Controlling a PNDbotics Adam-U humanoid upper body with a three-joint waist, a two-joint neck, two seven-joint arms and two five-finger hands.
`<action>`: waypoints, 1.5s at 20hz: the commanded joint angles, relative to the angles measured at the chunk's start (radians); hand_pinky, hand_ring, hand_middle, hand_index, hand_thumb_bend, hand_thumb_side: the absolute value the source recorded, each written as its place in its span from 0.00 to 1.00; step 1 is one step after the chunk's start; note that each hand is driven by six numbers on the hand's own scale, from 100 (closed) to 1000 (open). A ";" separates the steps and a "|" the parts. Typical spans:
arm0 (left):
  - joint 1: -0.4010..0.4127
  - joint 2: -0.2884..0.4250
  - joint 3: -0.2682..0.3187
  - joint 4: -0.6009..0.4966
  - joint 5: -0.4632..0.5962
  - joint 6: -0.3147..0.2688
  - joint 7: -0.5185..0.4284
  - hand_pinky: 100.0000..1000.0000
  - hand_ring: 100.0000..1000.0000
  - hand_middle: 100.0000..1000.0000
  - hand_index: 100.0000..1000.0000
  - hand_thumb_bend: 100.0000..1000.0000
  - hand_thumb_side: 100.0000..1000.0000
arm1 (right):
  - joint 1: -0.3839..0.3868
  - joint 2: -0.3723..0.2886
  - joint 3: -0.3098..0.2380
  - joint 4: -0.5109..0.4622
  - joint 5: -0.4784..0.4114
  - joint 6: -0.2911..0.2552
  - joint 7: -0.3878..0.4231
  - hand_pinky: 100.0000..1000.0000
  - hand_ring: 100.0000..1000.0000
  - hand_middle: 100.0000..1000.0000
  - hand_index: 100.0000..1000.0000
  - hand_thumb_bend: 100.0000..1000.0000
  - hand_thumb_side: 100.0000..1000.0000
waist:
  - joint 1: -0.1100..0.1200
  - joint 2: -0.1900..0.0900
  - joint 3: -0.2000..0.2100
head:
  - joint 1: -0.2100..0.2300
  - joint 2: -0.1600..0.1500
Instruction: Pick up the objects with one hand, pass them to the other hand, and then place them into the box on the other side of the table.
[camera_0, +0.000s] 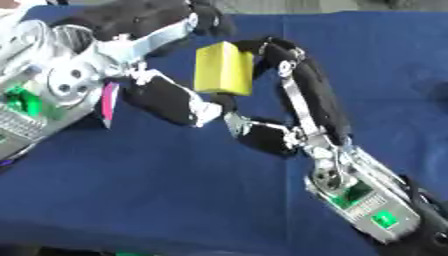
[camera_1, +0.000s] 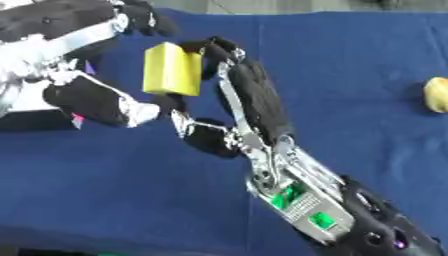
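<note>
Pinching the yellow block (camera_0: 224, 69) between its fingers, right hand (camera_0: 297, 95) alone grips it.

Yellow block (camera_0: 224, 69), boxy with flat faces, upright and a bit tilted, held up off my blue table (camera_0: 157, 190), well above the cloth. It sits between my two hands: my left hand (camera_0: 166, 100) has a finger under and beside its lower left corner, my right hand (camera_0: 293, 75) has fingers curled against its right side and top edge. Far right of the block, a yellowish rounded object (camera_1: 437, 94) lies on the table at the frame edge.
</note>
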 joint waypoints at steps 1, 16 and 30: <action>-0.010 0.015 0.005 -0.006 -0.026 0.017 -0.040 0.84 0.84 0.79 0.88 0.33 0.28 | -0.015 -0.003 -0.007 -0.021 0.005 -0.011 -0.005 0.74 0.53 0.40 0.48 0.00 0.00 | 0.001 -0.017 -0.001 | 0.006 0.001; -0.003 0.011 0.006 -0.006 -0.105 0.041 -0.010 0.76 0.71 0.59 0.76 0.09 0.16 | -0.012 -0.003 0.002 -0.021 0.015 -0.016 -0.014 0.73 0.52 0.40 0.47 0.00 0.00 | -0.002 -0.015 -0.003 | 0.013 -0.007; 0.009 0.019 0.000 -0.006 -0.099 0.043 0.060 0.67 0.50 0.32 0.45 0.00 0.00 | -0.012 -0.007 0.002 -0.021 0.029 -0.004 0.004 0.73 0.61 0.57 0.65 0.09 0.00 | -0.005 -0.015 -0.001 | 0.014 -0.007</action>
